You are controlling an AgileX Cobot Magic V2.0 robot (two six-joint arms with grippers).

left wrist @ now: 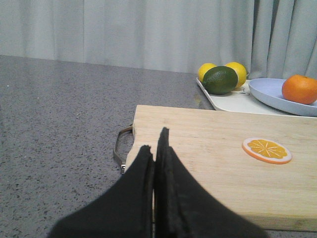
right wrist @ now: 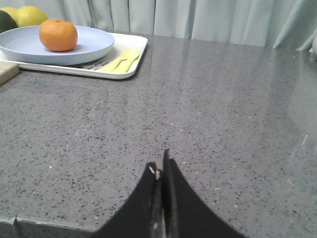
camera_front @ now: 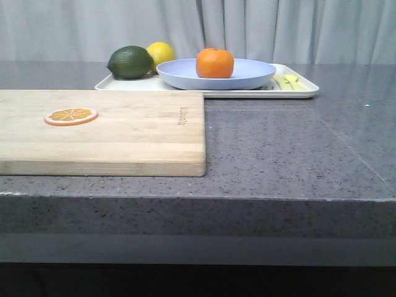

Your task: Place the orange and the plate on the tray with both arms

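**Orange and plate sit on the tray; both hands clear and closed**

From my station, the orange (camera_front: 215,63) rests in the plate (camera_front: 247,75), and the plate lies on the tray (camera_front: 303,91), so I judge the placing done. Using the tray as my landmark: the cutting board (camera_front: 124,133) lies nearer to me than the tray and to its left, its far edge just beside the tray's near rim, with an orange slice (camera_front: 70,116) on it. A dark green fruit (camera_front: 130,62) and a lemon (camera_front: 162,52) occupy the tray's left end beside the plate; pale yellow-green pieces (camera_front: 289,81) lie at its right end.

My left hand (left wrist: 156,158) hangs over the board's near corner, fingers pressed together, holding nothing. My right hand (right wrist: 161,173) is over bare counter (right wrist: 223,109), well short of the tray, fingers likewise together and empty.

Risks I see: the plate sits just inside the tray's near rim, so a careless nudge to the board could jolt it and roll the orange off
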